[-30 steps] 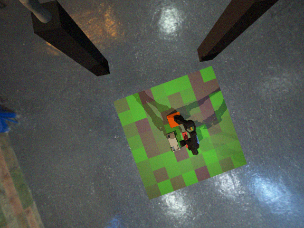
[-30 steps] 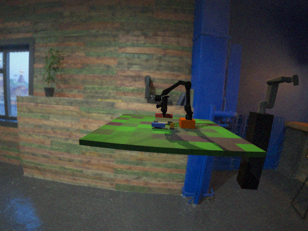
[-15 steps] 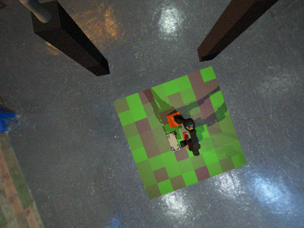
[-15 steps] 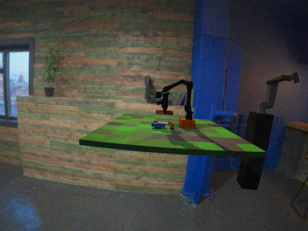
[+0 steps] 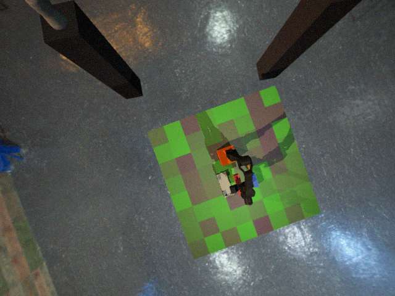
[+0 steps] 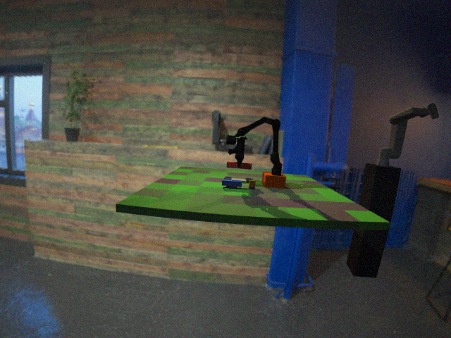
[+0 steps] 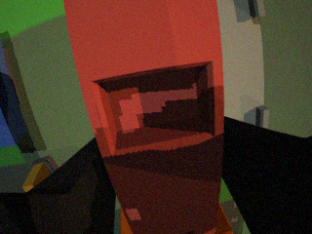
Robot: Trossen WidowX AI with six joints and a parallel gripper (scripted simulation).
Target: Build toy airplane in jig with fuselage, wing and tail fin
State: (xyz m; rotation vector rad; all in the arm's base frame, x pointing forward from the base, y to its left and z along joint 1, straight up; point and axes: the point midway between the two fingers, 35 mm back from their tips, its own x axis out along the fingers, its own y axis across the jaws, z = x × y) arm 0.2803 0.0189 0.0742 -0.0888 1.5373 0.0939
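Note:
The red fuselage [image 5: 236,178] [image 6: 232,165] [image 7: 146,44] is held level above the table, its wide wing socket facing the wrist camera. My gripper [image 6: 239,164] [image 7: 156,129] is shut on its sides, behind that socket in the wrist view. The tail socket cannot be made out in the shadow. The beige jig [image 5: 224,183] [image 7: 241,63], with small grey posts, lies on the table beside and below the fuselage. The blue wing [image 5: 255,180] [image 6: 231,182] [image 7: 4,109] lies on the other side. The orange-yellow tail fin [image 5: 248,166] [image 6: 251,184] [image 7: 36,176] lies near the wing's end.
The orange block [image 5: 223,156] [image 6: 274,180] at the arm's base stands close to the jig and the tail fin. The patchwork table [image 5: 229,235] [image 6: 175,205] carries everything. The arm hides part of the parts area in the top view.

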